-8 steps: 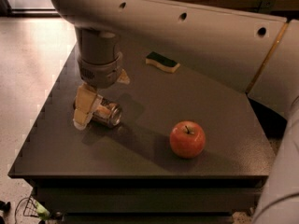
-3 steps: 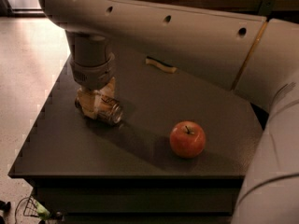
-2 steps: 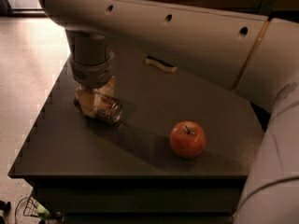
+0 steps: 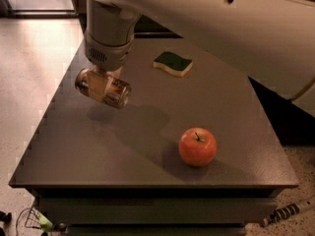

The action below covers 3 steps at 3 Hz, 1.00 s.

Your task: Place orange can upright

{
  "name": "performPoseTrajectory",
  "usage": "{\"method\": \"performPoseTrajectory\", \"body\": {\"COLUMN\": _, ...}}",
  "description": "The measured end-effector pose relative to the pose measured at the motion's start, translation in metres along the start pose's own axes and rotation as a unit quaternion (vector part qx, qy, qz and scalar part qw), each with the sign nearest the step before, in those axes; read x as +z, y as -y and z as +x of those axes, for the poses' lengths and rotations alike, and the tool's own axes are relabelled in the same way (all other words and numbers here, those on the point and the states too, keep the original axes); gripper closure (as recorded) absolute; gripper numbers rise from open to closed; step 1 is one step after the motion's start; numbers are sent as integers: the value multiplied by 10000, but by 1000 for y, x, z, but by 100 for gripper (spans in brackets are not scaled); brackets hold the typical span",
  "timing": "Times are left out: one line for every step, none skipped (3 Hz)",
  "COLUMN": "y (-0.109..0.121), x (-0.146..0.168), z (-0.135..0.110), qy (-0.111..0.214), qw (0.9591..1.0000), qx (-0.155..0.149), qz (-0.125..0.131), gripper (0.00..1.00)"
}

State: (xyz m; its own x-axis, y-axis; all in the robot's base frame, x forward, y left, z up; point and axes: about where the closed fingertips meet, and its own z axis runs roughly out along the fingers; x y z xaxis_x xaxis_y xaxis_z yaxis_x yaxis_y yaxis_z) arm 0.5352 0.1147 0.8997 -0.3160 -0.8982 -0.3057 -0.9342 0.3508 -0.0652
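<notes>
The orange can [image 4: 109, 90] hangs on its side in the air above the left part of the dark table [image 4: 147, 166], its silver end facing right and down. Its shadow lies on the table below it. My gripper [image 4: 101, 80] comes down from the grey wrist at the upper left and is shut on the can, its fingers pressed around the can's body. The rest of the arm crosses the top of the view.
A red-orange apple [image 4: 197, 146] sits on the table toward the front right. A green and yellow sponge [image 4: 173, 63] lies at the back centre. The table edges drop to a pale floor on the left and a dark gap on the right.
The gripper closed on the can where it lay on the table and has lifted it clear of the surface. The sponge is now uncovered.
</notes>
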Motion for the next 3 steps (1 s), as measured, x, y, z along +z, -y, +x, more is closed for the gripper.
{"method": "performPoseTrajectory", "body": {"y": 3, "x": -10, "z": -1, "qy": 818, "qw": 9960, "qx": -304, "qz": -167, "gripper": 100}}
{"method": "performPoseTrajectory", "body": {"y": 16, "x": -16, "z": -6, "qy": 1879, "qw": 9807, "qx": -348, "qz": -405, "gripper": 100}}
{"method": "performPoseTrajectory", "body": {"y": 20, "x": -20, "z": -16, "qy": 3034, "qw": 9465, "qx": -603, "qz": -922, "gripper": 100}}
